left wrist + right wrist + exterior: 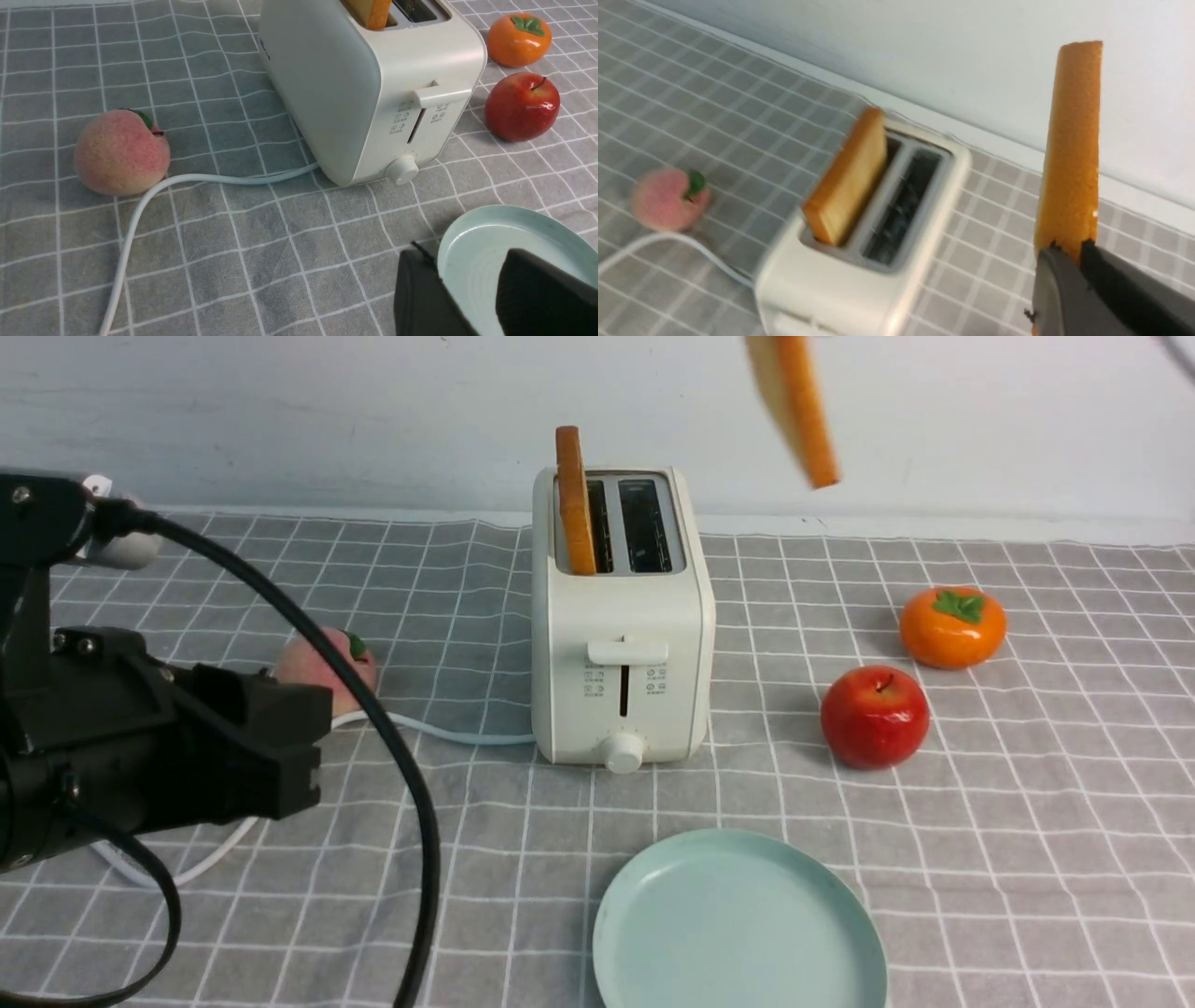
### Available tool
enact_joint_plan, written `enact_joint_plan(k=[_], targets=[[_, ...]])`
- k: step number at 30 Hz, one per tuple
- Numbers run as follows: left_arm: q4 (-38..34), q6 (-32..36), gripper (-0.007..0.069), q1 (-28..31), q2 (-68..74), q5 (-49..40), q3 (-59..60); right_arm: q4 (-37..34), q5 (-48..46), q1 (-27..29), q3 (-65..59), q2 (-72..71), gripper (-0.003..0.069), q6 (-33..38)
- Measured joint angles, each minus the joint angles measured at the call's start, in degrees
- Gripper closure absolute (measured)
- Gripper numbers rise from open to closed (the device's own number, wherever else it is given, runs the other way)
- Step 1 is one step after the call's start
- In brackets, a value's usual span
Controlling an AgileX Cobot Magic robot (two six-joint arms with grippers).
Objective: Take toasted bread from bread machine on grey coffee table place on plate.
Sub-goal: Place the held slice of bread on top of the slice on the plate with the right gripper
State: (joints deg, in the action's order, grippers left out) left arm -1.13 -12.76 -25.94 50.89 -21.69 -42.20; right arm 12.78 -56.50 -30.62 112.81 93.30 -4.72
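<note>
The cream-white bread machine (621,616) stands mid-table on the grey coffee table (1027,821). One toasted bread slice (575,499) stands in its left slot; the right slot is empty. A second toast slice (794,401) hangs high above and right of the toaster, cut off by the front view's top edge. In the right wrist view my right gripper (1066,249) is shut on this slice (1071,149), held edge-on in the air. The mint-green plate (738,924) lies empty in front of the toaster. My left gripper (467,275) is open and empty, at the left, its fingers in the air well away from the plate.
A red apple (875,716) and an orange persimmon (952,626) sit right of the toaster. A pink peach (322,663) lies left of it, beside the white cord (448,733). A white wall rises behind the table.
</note>
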Motion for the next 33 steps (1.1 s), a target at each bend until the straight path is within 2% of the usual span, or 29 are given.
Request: enact_joint_plan(k=[4,8,11,12,13,15,17,22,27,31,33], targets=[[-0.18,0.00,0.0386,0.00,0.00,0.00,0.00,0.88,-12.83,0.06,-2.77,-5.59,0.0630,0.19],[-0.22,0.00,0.0386,0.00,0.00,0.00,0.00,-5.98,-15.04,0.06,-12.35,-9.46,0.0630,0.40],[-0.22,0.00,0.0386,0.00,0.00,0.00,0.00,-15.62,-10.53,0.06,-22.48,-10.94,0.0630,1.31],[-0.22,0.00,0.0386,0.00,0.00,0.00,0.00,-15.62,-10.04,0.06,-23.23,-11.00,0.0630,1.44],[-0.46,0.00,0.0386,0.00,0.00,0.00,0.00,-22.59,-5.16,0.06,-29.55,-10.99,0.0630,3.05],[-0.93,0.00,0.0386,0.00,0.00,0.00,0.00,-28.02,0.45,0.06,-35.24,-10.38,0.0630,4.39],[-1.38,0.00,0.0386,0.00,0.00,0.00,0.00,-30.78,3.18,0.01,-37.96,-9.99,0.0630,4.72],[-2.68,0.00,0.0386,0.00,0.00,-0.20,0.00,-46.33,13.64,0.01,-46.77,-8.66,0.0630,11.61],[-2.80,0.00,0.0386,0.00,0.00,-1.61,0.00,-53.98,15.09,0.78,-47.93,-8.21,0.0630,15.76],[-2.93,0.00,0.0386,0.00,0.00,-2.19,0.00,-58.77,14.14,4.58,-49.10,-5.94,0.0631,16.40],[-2.99,0.00,0.0386,0.00,0.00,-2.19,0.00,-63.90,11.55,8.27,-50.28,-4.42,0.0622,16.40]])
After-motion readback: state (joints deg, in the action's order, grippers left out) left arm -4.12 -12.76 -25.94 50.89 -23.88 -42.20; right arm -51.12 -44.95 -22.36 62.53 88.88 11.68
